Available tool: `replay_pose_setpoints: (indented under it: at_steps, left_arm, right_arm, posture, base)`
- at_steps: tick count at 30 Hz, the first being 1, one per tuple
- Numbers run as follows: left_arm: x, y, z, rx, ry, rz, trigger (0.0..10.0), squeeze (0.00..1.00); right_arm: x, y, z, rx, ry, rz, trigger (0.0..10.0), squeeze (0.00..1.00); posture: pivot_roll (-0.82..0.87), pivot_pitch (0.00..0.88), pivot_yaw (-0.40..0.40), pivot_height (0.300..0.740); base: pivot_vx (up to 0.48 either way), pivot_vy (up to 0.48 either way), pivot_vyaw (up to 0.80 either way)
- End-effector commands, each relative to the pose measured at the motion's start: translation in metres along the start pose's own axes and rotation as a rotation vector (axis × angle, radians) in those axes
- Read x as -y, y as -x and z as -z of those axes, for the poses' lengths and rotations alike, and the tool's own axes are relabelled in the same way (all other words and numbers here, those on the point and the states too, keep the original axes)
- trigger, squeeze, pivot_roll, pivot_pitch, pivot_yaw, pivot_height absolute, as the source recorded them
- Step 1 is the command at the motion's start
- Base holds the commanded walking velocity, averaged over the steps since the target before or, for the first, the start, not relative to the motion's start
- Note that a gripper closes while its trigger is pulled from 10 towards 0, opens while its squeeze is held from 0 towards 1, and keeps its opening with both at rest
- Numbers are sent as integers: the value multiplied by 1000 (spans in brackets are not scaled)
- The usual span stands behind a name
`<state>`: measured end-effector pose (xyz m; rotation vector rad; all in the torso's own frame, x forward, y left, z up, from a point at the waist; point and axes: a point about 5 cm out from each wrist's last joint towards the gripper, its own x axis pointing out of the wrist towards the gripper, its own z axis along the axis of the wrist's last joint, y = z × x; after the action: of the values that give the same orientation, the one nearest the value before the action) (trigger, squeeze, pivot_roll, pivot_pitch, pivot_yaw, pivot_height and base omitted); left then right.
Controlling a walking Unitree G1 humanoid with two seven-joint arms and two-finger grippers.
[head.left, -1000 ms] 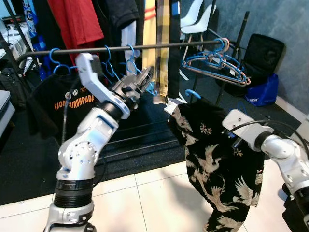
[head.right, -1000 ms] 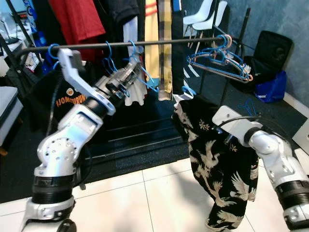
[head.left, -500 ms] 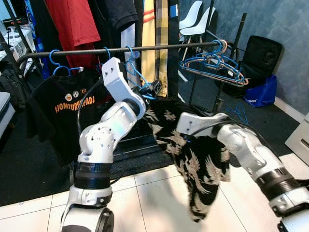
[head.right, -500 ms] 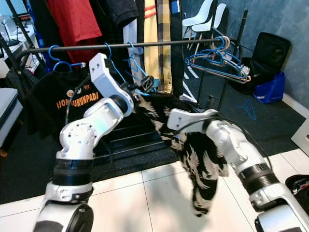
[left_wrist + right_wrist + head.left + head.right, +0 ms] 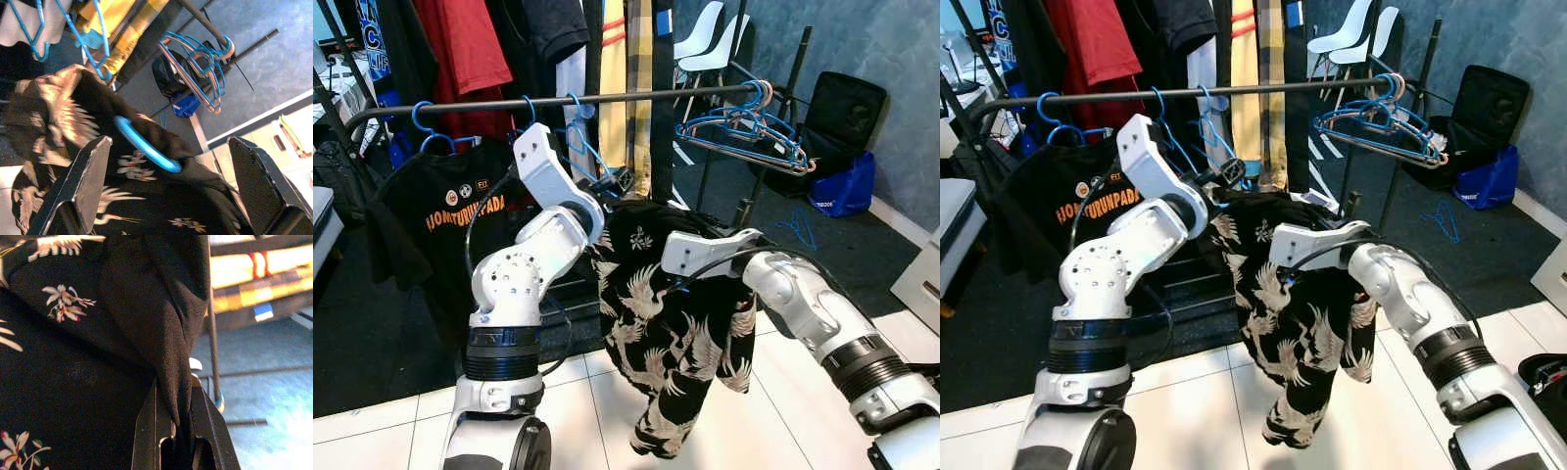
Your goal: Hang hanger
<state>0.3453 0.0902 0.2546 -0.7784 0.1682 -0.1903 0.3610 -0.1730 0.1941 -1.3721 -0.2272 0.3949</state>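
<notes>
right hand (image 5: 177, 431) pinched on a fold of the shirt (image 5: 675, 333) | shirt hangs in front of and below the rail (image 5: 607, 96) | left hand (image 5: 166, 181) open, its fingers (image 5: 88, 176) either side of the blue hanger hook (image 5: 142, 147) at shirt's collar, apparently not touching | spare hangers (image 5: 749, 127) bunched at rail's right end

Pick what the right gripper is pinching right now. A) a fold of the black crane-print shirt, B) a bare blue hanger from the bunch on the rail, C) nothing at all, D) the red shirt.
A: in the right wrist view the right gripper has its fingers closed on a fold of the black crane-print shirt.
</notes>
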Motion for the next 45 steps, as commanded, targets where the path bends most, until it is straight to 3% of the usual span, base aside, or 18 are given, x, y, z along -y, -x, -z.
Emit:
replay_pose_setpoints:
  at_steps: [1,7,10,12,15,22,33,35,37,45]
  left_arm:
    - [-4,0,-3,-10,1,-21,10000,0]
    - [-11,4,-7,-43,86,-11,10000,0]
    - [-5,7,4,-139,144,45,10000,0]
    - [-5,7,4,-139,144,45,10000,0]
    - [5,11,19,-250,163,124,10000,0]
    - [14,15,28,-333,160,191,10000,0]
    - [6,8,33,-380,257,69,10000,0]
    - [-2,5,31,-348,333,-16,10000,0]
    - [-5,4,31,-343,357,-41,10000,0]
    - [-6,3,28,-334,424,-71,10000,0]
  right_arm:
    - [11,1,6,-23,-1,51,0,0]
    - [10,8,21,-64,6,44,0,0]
    - [11,8,18,-31,28,40,0,0]
    - [11,8,18,-31,28,40,0,0]
    - [11,5,12,14,46,32,0,0]
    - [11,2,4,59,58,26,0,0]
    - [8,-3,-15,144,68,16,0,0]
    - [7,-3,-18,168,76,13,0,0]
    - [6,-3,-20,179,80,13,0,0]
    - [2,-2,-26,227,103,-7,0,0]
  posture:
    - [-61,0,14,740]
    - [-61,0,16,740]
    - [-59,0,11,740]
    - [-59,0,11,740]
    - [-60,0,12,740]
    - [-60,0,11,740]
    - [-63,0,12,740]
    - [-63,0,12,740]
    - [-65,0,11,740]
    - [-70,0,12,740]
  base:
    - [0,0,0]
    - [0,0,0]
    - [0,0,0]
    - [0,0,0]
    - [0,0,0]
    - [0,0,0]
    - [0,0,0]
    - [0,0,0]
    - [0,0,0]
    - [0,0,0]
